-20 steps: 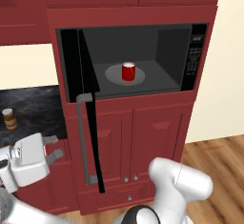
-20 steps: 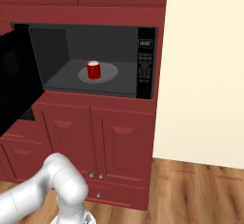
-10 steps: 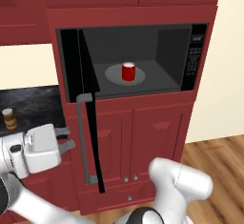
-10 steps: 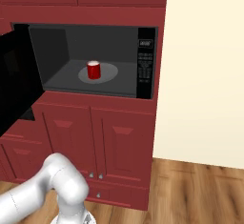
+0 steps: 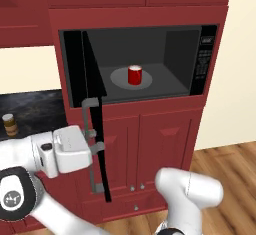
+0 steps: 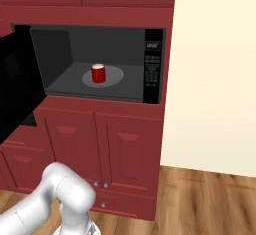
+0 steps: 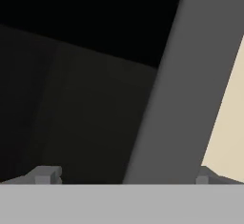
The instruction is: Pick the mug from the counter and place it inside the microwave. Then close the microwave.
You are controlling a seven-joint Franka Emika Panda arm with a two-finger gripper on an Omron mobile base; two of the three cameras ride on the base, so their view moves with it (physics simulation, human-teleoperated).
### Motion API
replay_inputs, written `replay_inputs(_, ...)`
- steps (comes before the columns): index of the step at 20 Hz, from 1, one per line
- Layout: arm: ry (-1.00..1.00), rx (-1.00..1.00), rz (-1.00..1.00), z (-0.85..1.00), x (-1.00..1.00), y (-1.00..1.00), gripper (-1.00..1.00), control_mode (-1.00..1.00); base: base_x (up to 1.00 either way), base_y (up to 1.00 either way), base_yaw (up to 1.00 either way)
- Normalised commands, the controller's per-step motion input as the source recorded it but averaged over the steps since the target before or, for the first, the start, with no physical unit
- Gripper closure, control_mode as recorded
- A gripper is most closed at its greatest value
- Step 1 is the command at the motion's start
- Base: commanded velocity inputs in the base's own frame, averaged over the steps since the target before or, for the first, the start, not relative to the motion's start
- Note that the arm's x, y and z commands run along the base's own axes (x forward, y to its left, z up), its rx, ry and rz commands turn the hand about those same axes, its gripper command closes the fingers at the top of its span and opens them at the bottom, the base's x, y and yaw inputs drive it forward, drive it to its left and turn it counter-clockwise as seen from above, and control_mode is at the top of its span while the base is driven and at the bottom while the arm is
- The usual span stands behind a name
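Already the small red mug (image 5: 134,75) sits inside the black built-in microwave (image 6: 152,74); closing remains — gripper (image 5: 95,140), fingers spread, at its open glass door (image 5: 94,129).

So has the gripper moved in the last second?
Yes. In the left base view the gripper has moved right, from beside the counter to the open microwave door's handle.

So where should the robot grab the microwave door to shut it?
Probably the long grey handle on the door's free edge. The door stands wide open on its left hinges, so come at the bar from its outer face, fingers either side, then swing it right.
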Motion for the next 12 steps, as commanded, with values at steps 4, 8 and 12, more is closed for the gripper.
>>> replay_inputs(4, 0.01, 0.00, 0.00, 0.00, 0.00, -0.60, -1.00, -1.00, 0.00, 0.00, 0.00)
replay_inputs(8, 0.02, 0.00, 0.01, 0.07, 0.08, -0.59, -1.00, -1.00, 0.00, 0.00, 0.00)
replay_inputs(12, 0.04, 0.00, 0.04, 0.09, 0.28, -0.47, -1.00, -1.00, 0.00, 0.00, 0.00)
